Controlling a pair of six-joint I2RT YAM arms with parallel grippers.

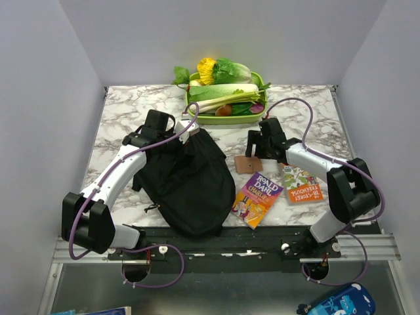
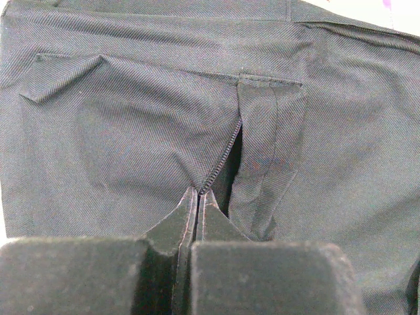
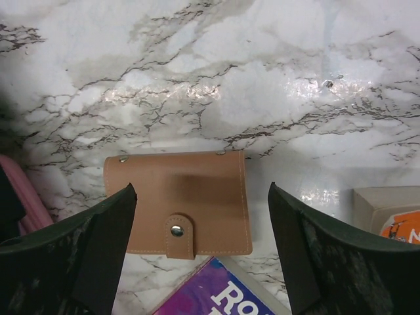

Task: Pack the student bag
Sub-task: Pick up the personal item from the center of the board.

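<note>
Student bag [image 1: 190, 187], black and slumped, lies on the marble-patterned bench [image 1: 131, 111] in the top external view, its upper end drawn into a peak at the left hand [image 1: 195, 135]. The bulk of the bag spreads below that hand, toward the arm bases. Across from it, the right hand [image 1: 256, 152] hangs low over a small tan wallet [image 1: 248, 163]. A purple Roald Dahl book [image 1: 257, 199] lies just beyond the wallet on the base side of the hand. An orange-edged book [image 1: 302, 184] sits under the right forearm. Well past both hands, at the far edge, stands a green tray [image 1: 226, 120] of vegetables.

From the left wrist, black twill of the student bag [image 2: 131, 131] fills the view. The left hand [image 2: 197, 205] has its fingers pressed flat together. A zip edge [image 2: 223, 154] runs down into the fingertips, so the fabric looks pinched there. A dark slit opens just beside the zip.

From the right wrist, the right hand [image 3: 200, 197] is spread wide. One dark finger [image 3: 98, 243] stands at each side of the wallet [image 3: 177, 177], neither one touching it. The wallet lies flat on the bench [image 3: 230, 65], its snap tab [image 3: 178, 233] fastened and facing the hand. A corner of the purple book [image 3: 216, 295] shows below it between the fingers. The orange book [image 3: 394, 230] shows outside the right-side finger, and a pink sliver [image 3: 26, 197] outside the left-side one.
</note>
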